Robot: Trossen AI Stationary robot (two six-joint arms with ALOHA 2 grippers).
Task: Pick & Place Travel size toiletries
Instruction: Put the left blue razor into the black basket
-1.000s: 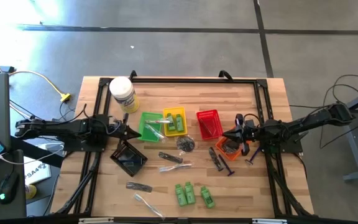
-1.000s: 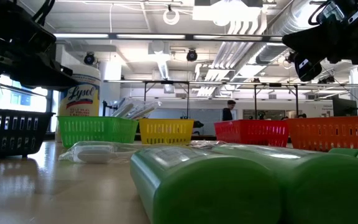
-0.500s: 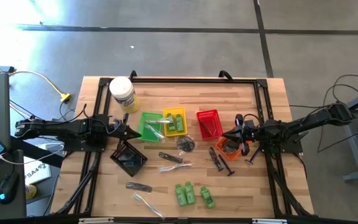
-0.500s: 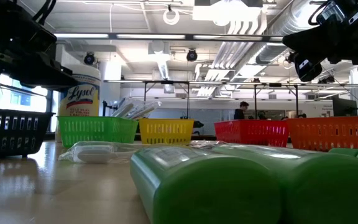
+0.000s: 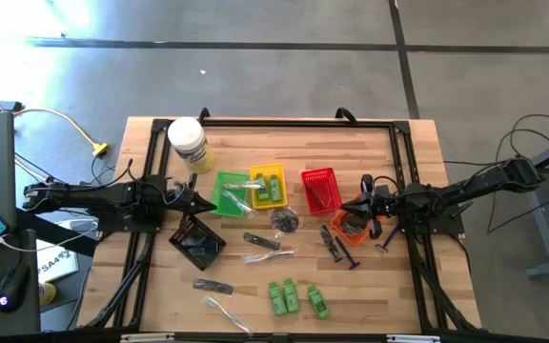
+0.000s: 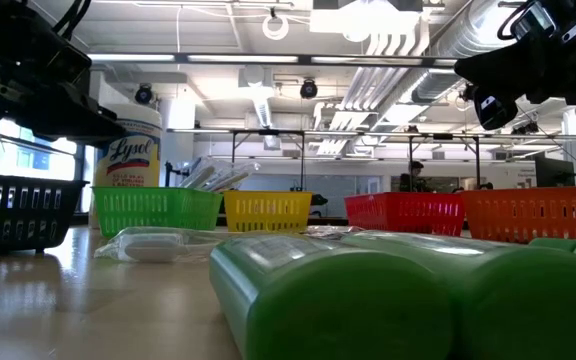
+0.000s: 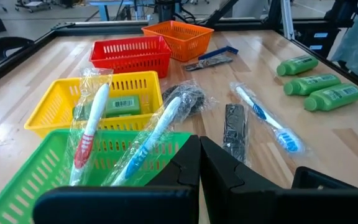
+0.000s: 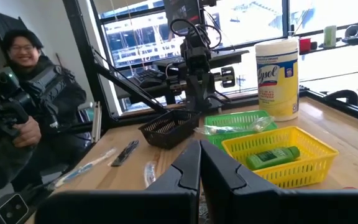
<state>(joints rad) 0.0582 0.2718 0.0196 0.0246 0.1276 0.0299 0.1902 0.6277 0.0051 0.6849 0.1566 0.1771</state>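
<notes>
Five baskets sit on the table point(image 5: 408, 152) from above: green basket point(image 5: 229, 191), yellow basket point(image 5: 268, 186), red basket point(image 5: 319, 189), orange basket point(image 5: 354, 226) and black basket point(image 5: 197, 242). The left gripper point(image 5: 202, 203) hangs at nine o'clock of the green basket, pinched closed, empty. The right gripper point(image 5: 349, 207) sits at three o'clock of the red basket, above the orange basket's rim, also pinched closed with nothing in it. Three green bottles point(image 5: 292, 296) lie at six o'clock of the table; a black razor point(image 5: 330, 242) rests just beside the orange basket; a white jar point(image 5: 188, 143) stands at eleven o'clock.

Down low, green bottles point(image 6: 368, 300) fill the foreground, with the jar point(image 6: 128, 160) and baskets lined up behind; a wrapped piece point(image 6: 153, 243) lies before the green basket point(image 6: 156, 209).

Left wrist now: the closed fingers point(image 7: 185, 168) point over the green basket point(image 7: 30, 180), which holds two wrapped toothbrushes point(image 7: 92, 127). A green bottle point(image 7: 120, 104) lies in the yellow basket point(image 7: 55, 102). A third toothbrush point(image 7: 266, 118) and a black stick point(image 7: 235, 127) lie on the wood.

Right wrist: fingers point(image 8: 188, 171) closed, a green bottle point(image 8: 272, 155) in the yellow basket point(image 8: 303, 165), and a person point(image 8: 27, 106) off beyond the table.
</notes>
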